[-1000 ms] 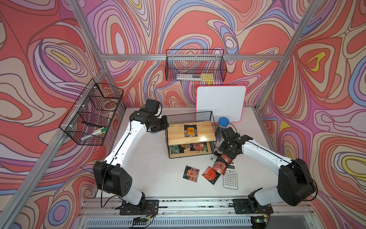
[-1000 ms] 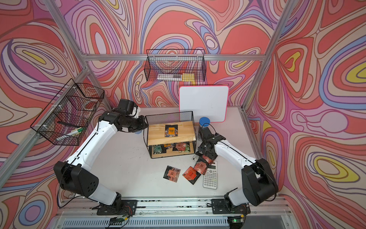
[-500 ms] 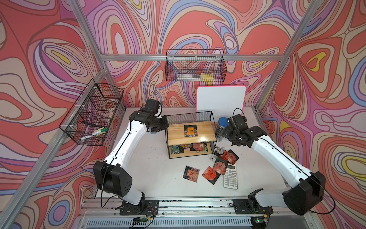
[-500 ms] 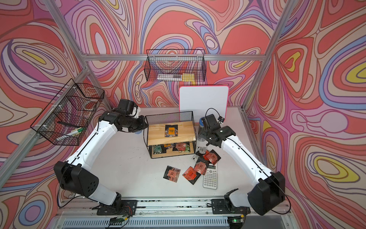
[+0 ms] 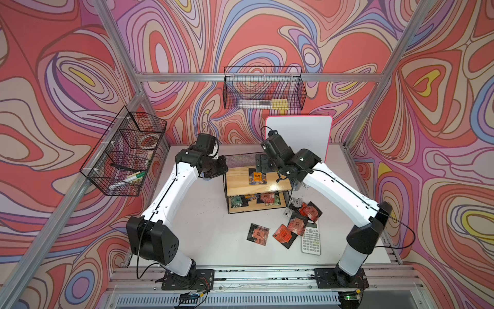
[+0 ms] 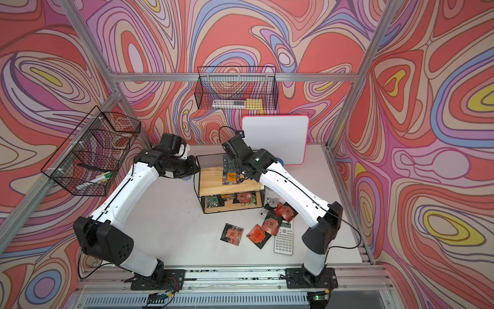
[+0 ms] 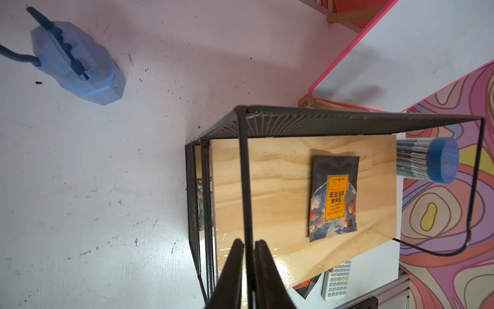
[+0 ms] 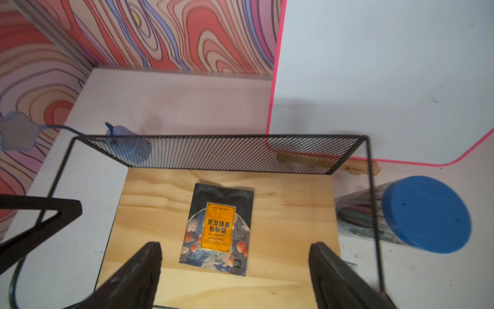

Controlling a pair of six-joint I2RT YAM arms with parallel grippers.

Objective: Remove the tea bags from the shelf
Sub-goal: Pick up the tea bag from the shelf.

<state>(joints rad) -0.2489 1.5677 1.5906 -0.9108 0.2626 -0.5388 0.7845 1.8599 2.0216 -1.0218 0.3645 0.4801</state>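
Right gripper [image 8: 235, 244] is hovering, jaws wide, over jasmine tea sachet [image 8: 217, 227] atop shelf [image 7: 267, 187]; left gripper [image 7: 248, 242] is clamping shelf wire; flat sachet risking skidding on slick wood.

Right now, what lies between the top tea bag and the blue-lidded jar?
Between tea bag and jar: bare board, then the shelf's wire frame, seen in the right wrist view.
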